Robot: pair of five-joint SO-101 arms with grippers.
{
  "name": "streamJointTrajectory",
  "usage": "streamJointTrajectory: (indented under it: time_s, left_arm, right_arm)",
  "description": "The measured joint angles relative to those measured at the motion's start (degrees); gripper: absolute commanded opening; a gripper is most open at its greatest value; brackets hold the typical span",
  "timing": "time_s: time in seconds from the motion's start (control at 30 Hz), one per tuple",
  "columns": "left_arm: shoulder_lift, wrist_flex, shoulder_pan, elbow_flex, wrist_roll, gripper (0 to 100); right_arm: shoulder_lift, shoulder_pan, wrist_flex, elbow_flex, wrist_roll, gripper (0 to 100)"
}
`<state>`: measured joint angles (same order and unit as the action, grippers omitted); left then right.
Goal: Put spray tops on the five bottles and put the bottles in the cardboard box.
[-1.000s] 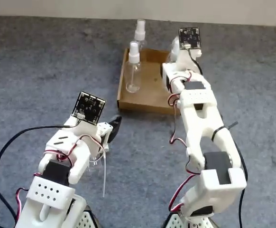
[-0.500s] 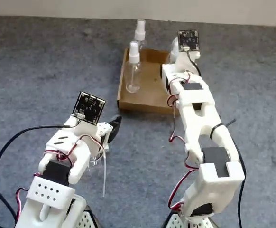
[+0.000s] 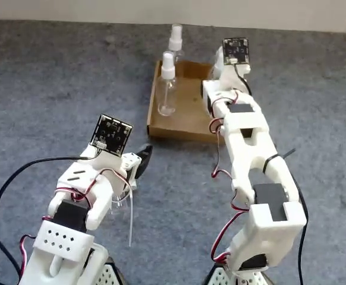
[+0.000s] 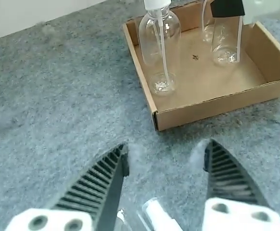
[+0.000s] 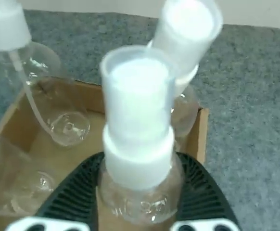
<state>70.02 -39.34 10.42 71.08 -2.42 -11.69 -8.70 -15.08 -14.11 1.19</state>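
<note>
The cardboard box point(image 3: 188, 116) lies at the far middle of the table. A capped clear bottle point(image 3: 167, 89) stands in its left side, and another bottle point(image 3: 175, 38) stands inside the box at the far left. My right gripper point(image 3: 217, 74) is over the box's far right corner, shut on a capped bottle point(image 5: 137, 139), also seen from the left wrist point(image 4: 224, 38). A further capped bottle point(image 5: 185, 33) leans behind it. My left gripper point(image 4: 165, 147) is open near the table's front, with a white spray top point(image 4: 157, 214) on the carpet below its jaws.
Grey carpet surrounds the box point(image 4: 212, 103) on all sides. A thin white tube point(image 3: 130, 219) and a clear bottle point(image 3: 119, 202) lie beside the left arm's base. Cables trail from both arms near the front edge.
The right arm has shifted slightly farther over the box with its bottle, then held still. The left arm has not moved.
</note>
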Motion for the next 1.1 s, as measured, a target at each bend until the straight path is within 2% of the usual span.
streamJointTrajectory:
  time_s: [0.67, 0.87, 1.1]
  left_arm:
    - [0.0, 0.0, 0.0, 0.0, 0.0, 20]
    - [0.0, 0.0, 0.0, 0.0, 0.0, 20]
    - [0.0, 0.0, 0.0, 0.0, 0.0, 20]
  right_arm:
    - [0.0, -0.53, 0.0, 0.0, 1.41, 12.9]
    - [0.0, -0.53, 0.0, 0.0, 1.41, 21.8]
    - [0.0, -0.53, 0.0, 0.0, 1.41, 27.4]
